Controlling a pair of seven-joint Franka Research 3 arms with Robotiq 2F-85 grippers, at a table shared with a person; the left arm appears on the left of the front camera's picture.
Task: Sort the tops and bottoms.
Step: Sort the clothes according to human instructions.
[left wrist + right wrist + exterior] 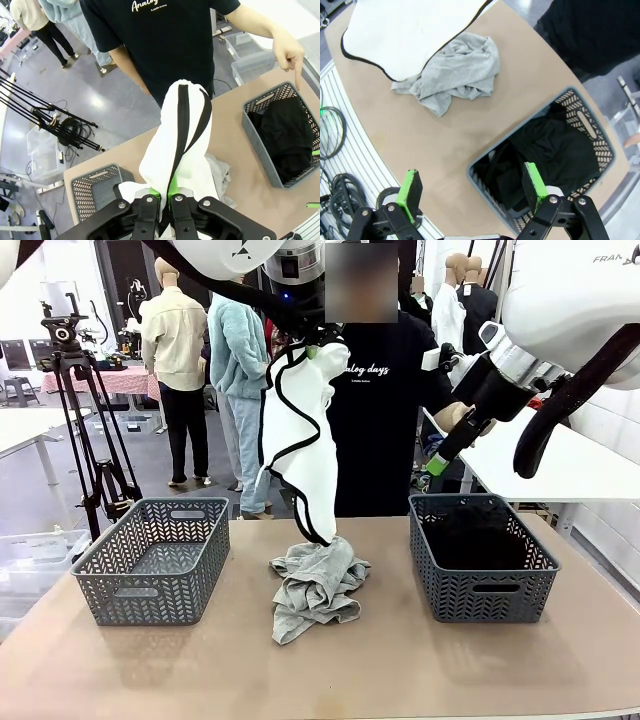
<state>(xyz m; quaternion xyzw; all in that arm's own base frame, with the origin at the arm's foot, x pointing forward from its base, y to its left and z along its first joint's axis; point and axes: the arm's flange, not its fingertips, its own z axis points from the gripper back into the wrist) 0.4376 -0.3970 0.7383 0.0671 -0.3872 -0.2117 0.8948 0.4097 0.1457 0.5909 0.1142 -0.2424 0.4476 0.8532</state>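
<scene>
- Up over the desk's middle, left jaws: pinched tight on white top (296,430), dangling down to grey garment (318,585) heaped between left basket (150,592) and right basket (482,592).
- Over at right jaws: spread wide, gripping nothing, hovering above right basket, black clothes (545,150) inside.

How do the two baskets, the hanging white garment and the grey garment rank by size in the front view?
Largest: left basket and right basket, alike.
Then white garment.
Smallest: grey garment.

Table (400,670): grey garment (315,585) between baskets (150,560)
</scene>
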